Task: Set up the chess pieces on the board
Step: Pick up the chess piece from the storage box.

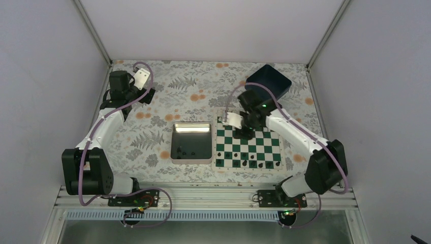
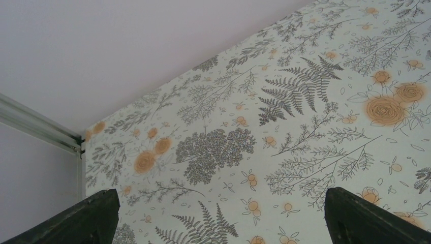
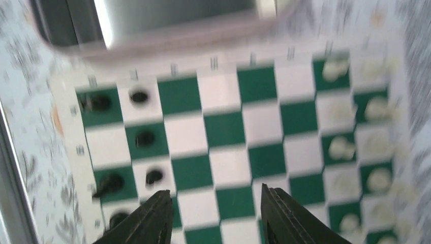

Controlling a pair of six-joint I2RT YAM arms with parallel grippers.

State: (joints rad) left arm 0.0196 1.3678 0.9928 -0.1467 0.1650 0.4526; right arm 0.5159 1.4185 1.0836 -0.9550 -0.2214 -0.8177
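Observation:
The green and white board (image 1: 258, 140) lies right of centre on the table. Several black chess pieces (image 1: 252, 163) stand along its near rows; more (image 1: 184, 151) lie in the silver tin (image 1: 191, 159). In the right wrist view the board (image 3: 228, 127) is blurred, with black pieces (image 3: 145, 138) at left and white pieces (image 3: 339, 148) at right. My right gripper (image 1: 244, 133) (image 3: 216, 195) hovers open and empty over the board's far half. My left gripper (image 1: 147, 96) (image 2: 223, 203) is open and empty at the far left, away from the board.
A dark blue bin (image 1: 268, 81) stands at the back right, behind the board. The silver tin sits just left of the board, touching its edge. White walls enclose the floral tabletop (image 1: 188, 101), which also fills the left wrist view (image 2: 284, 127).

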